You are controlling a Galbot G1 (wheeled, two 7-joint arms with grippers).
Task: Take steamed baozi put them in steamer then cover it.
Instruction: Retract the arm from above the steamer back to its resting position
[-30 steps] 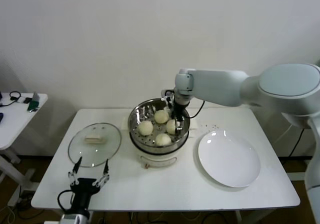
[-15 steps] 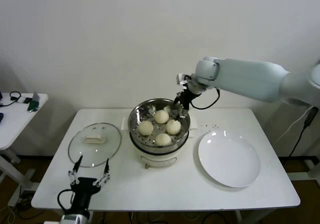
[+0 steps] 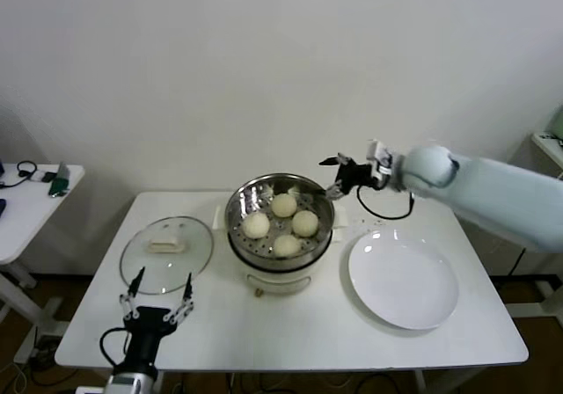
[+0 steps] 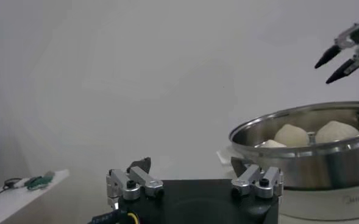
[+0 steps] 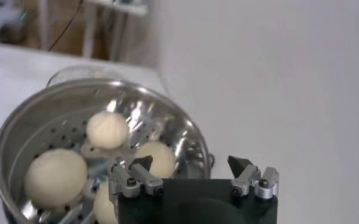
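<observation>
Baozi (image 3: 283, 205) sat loaded at frame centre; both grippers' fingers were spread and empty, so the glass cover (image 3: 166, 253) risked slipping when lifted.

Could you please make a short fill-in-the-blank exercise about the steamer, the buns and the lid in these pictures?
1. The steamer holds ____ baozi.
2. The glass lid lies on the table, on the steamer's ____ side.
3. The white plate is ____.
4. The right gripper, near the steamer's rim, has its jaws ____.

Missing words: four; left; empty; open
</observation>
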